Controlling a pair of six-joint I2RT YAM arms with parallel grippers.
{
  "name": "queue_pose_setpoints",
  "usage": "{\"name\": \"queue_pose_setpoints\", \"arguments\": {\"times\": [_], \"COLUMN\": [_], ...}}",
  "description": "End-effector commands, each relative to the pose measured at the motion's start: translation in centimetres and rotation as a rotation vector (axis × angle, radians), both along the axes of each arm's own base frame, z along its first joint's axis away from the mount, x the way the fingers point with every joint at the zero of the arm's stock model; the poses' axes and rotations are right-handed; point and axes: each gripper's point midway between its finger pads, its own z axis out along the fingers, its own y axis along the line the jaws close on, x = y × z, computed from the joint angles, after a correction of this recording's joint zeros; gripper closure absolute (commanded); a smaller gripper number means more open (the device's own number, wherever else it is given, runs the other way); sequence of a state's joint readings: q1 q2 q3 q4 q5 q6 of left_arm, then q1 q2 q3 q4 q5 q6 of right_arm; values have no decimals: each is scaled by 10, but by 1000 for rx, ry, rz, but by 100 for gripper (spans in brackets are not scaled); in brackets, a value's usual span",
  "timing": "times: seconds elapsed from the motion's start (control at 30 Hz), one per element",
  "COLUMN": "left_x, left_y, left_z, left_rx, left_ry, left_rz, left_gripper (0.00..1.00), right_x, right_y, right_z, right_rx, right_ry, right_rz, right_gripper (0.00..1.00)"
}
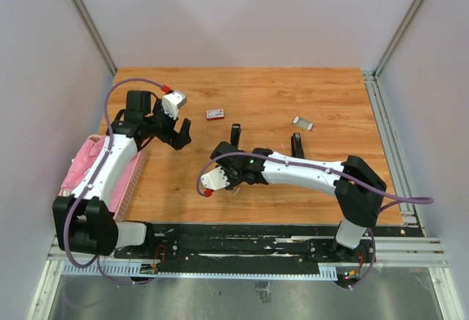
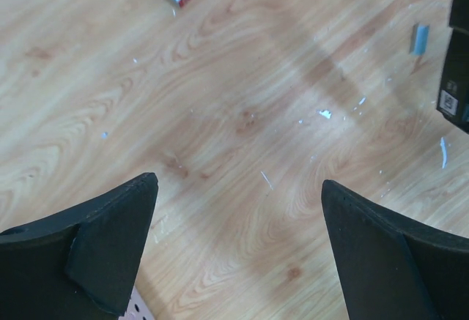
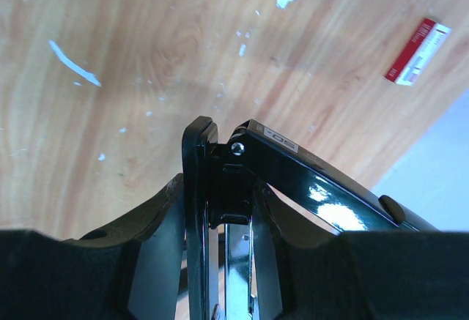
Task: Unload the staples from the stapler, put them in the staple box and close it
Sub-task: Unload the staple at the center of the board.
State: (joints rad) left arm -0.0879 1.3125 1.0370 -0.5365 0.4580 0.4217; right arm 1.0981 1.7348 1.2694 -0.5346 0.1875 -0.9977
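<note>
nearest the lens, the left arm and right arm rise from the front edge of the bench, a wide plank of orange-brown wood grain. the right arm reaches across to the middle of the bench. the left arm bends over a pink basket at the left edge, which holds a pink cloth.

the left tool hangs over bare wood with its fingers spread wide and nothing between them. the right tool is clamped on the black stapler, one finger pressed to each side of its glossy body. the stapler is swung apart at its hinge pin: one half stands straight ahead of the wrist camera and the other slants away to the right. a pale metal rail shows between the halves, and i cannot tell whether anything sits in it.

a second black upright piece stands to the right, just behind the right arm. the red-and-white box lies flat behind both tools, apart from everything.

the staples show as a short grey strip flat on the wood, just beside a black body at the right edge of the left wrist view. a pale little rectangle lies farther right; i cannot tell what it is. white flecks dot the wood around the stapler.
</note>
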Motion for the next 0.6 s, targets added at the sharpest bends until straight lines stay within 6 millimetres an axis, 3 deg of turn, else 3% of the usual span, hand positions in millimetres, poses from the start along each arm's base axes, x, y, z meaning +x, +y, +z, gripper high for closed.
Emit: {"name": "queue_pose_setpoints", "arguments": {"times": [0.0,0.23,0.47,0.57], "left_x": [3,11,10,10], "left_y": [-4,-29,-92,-114], "left_z": [40,74,103,106], "left_rx": [-26,-80,-110,-129], "left_ry": [-111,-142,-132,-93], "left_rz": [-28,-121,-288,-337], "left_gripper": [2,2,2,2], "right_x": [22,17,10,7], "right_y": [10,19,25,26], "right_z": [44,45,34,32], "right_rx": [73,67,31,28], "right_ry": [-223,-332,-368,-365], "right_rz": [34,114,150,158], "right_gripper": [84,83,83,83]}}
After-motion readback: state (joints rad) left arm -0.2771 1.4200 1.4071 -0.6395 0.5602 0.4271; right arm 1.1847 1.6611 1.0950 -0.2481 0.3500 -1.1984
